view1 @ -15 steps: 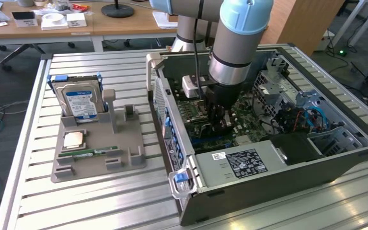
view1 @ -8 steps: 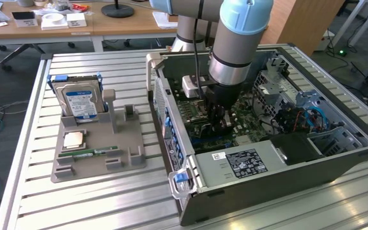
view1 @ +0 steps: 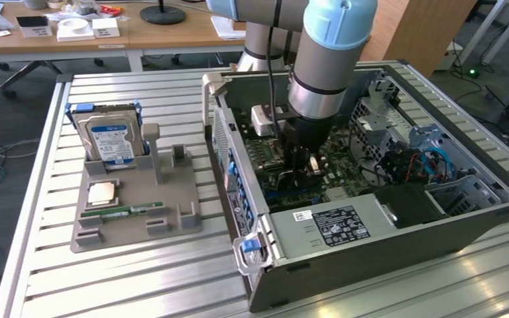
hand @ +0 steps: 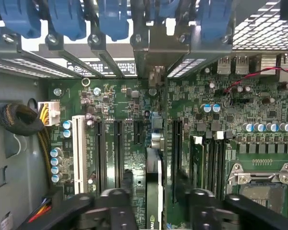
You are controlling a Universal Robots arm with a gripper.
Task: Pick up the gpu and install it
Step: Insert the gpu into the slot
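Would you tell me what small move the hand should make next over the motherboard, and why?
Probably a slow, straight lift away from the board. The gpu stands on edge in a slot of the motherboard, and the hand is open around it, its fingers clear of the card on both sides, so it looks released. Rising straight should avoid nudging the card.

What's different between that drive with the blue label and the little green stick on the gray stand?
The hard drive stands upright in its slot; the memory stick lies flat. The hard drive is thick, silver and blue-labelled; the memory stick is thin, narrow and green. Both sit on the gray stand, outside the computer case where the gripper works.
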